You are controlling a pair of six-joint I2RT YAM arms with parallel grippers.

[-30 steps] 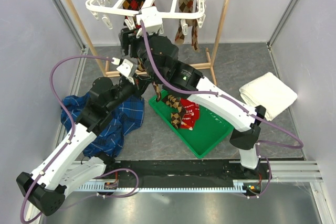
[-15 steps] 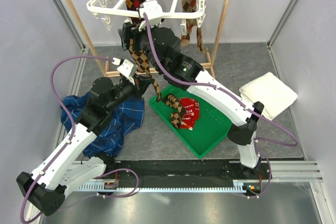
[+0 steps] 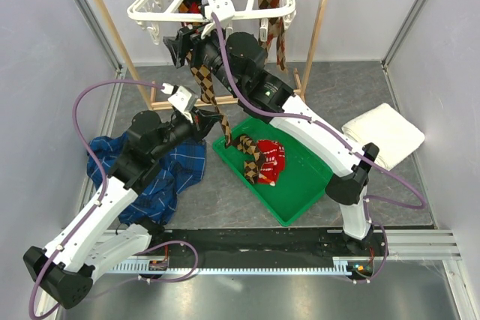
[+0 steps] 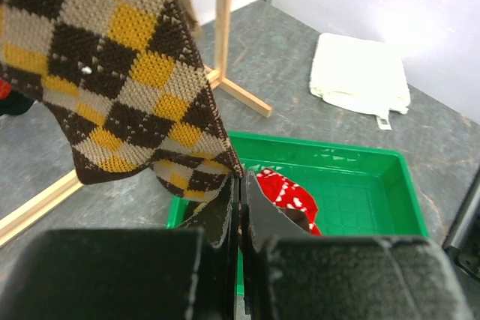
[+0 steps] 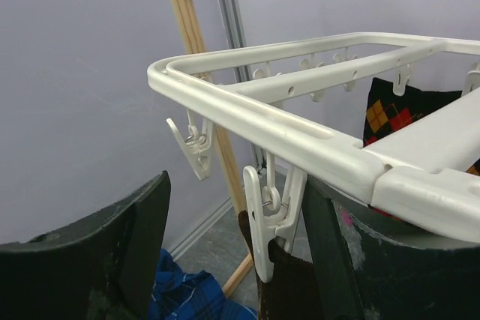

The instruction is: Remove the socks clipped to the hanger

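Inspecting the hanger [image 3: 142, 11]: found hung from the wooden rack [image 3: 112, 31] and sitting tilted. Noted a brown-and-tan argyle sock [image 3: 204, 84] dangling below its near rail, a black-red-yellow sock [image 5: 394, 114] clipped inside the frame, and more brown socks [image 3: 276, 31] under its right end. Noted a red sock [image 3: 270, 159] lying in the green tray [image 3: 300, 185], well below the hanger.

Found the left gripper [image 4: 240, 215] below the hanger, clamped on the lower edge of the dangling argyle sock. Found the right gripper [image 5: 238, 192] spread wide just under the hanger's near corner, fingers either side of a clip [image 5: 266, 222] biting dark fabric. Appears not to be touching that clip.

Risks, as judged:
- Expect a dragged, further tilted or swinging hanger if pulled from below before the clip is squeezed open. Cause: light frame, free-hanging.
- Watch for an off-centre close under the hanger, pinching fabric or rail instead of the clip's levers and leaving the clip shut.
- Could not confirm that the framed clip holds the same sock gripped below the hanger. If not, expect strain on the fabric and no release.
- Beware a freed top end snagging on neighbouring clips along the hanger.
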